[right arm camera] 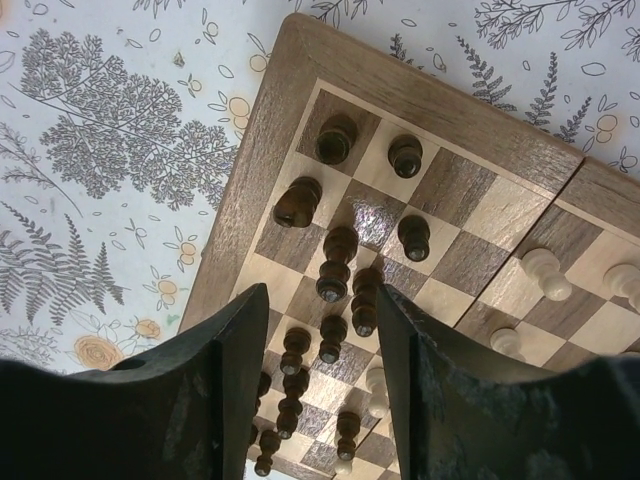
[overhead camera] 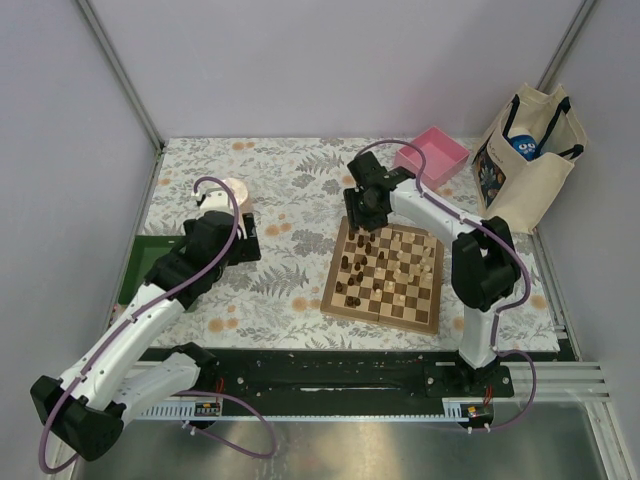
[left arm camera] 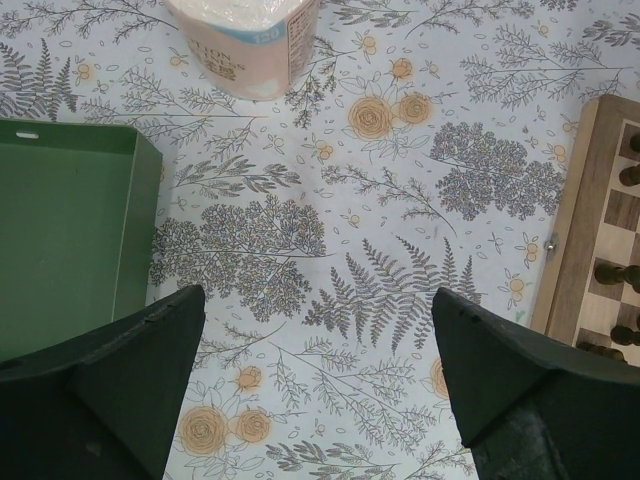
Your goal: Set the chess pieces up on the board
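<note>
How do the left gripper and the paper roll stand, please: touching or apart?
Apart. The left wrist view shows patterned tablecloth between the left gripper and the paper roll well ahead of it.

High rear view, wrist views close, facing down — all share the board (overhead camera: 380, 317)

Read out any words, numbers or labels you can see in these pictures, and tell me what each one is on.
"120": seemingly, on a blue patch on the wrapped roll; the larger print beside it is cut off and too blurred to read.
Tote bag: printing too small to read.
Stickers at the arm bases: too small to read.
Chessboard: no text.
</note>
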You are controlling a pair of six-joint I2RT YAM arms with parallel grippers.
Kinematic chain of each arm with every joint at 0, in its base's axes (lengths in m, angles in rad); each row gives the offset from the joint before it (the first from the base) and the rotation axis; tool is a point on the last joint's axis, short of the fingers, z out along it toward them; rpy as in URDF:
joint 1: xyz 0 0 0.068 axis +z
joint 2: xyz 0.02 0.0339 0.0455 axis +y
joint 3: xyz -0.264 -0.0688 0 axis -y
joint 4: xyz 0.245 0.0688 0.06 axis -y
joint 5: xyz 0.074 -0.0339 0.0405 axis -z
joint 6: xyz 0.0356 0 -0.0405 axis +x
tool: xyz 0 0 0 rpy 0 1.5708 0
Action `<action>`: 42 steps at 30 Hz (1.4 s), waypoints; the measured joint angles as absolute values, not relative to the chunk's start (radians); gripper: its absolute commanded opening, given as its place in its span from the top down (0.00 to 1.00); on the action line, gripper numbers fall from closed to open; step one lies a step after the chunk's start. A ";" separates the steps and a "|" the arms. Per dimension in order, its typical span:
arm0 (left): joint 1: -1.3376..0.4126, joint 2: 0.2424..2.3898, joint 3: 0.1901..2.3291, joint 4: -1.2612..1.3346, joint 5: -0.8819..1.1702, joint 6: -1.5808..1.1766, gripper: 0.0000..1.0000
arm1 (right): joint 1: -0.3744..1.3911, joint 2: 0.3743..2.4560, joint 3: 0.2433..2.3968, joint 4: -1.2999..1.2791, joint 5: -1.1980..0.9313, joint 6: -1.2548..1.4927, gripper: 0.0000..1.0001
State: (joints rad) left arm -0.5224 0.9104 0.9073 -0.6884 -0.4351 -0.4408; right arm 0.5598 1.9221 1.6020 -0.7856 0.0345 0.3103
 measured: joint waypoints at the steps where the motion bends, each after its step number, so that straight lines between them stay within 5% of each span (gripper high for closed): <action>1: -0.522 0.911 0.907 -0.689 -0.435 -0.441 0.01 | 0.561 1.927 1.603 -0.787 0.037 0.310 0.48; 30: -0.522 0.891 0.907 -0.702 -0.450 -0.440 0.01 | 0.564 1.997 1.612 -0.799 0.044 0.309 0.62; 42: -0.522 0.890 0.907 -0.706 -0.453 -0.440 0.01 | 0.564 1.997 1.612 -0.799 0.044 0.307 0.80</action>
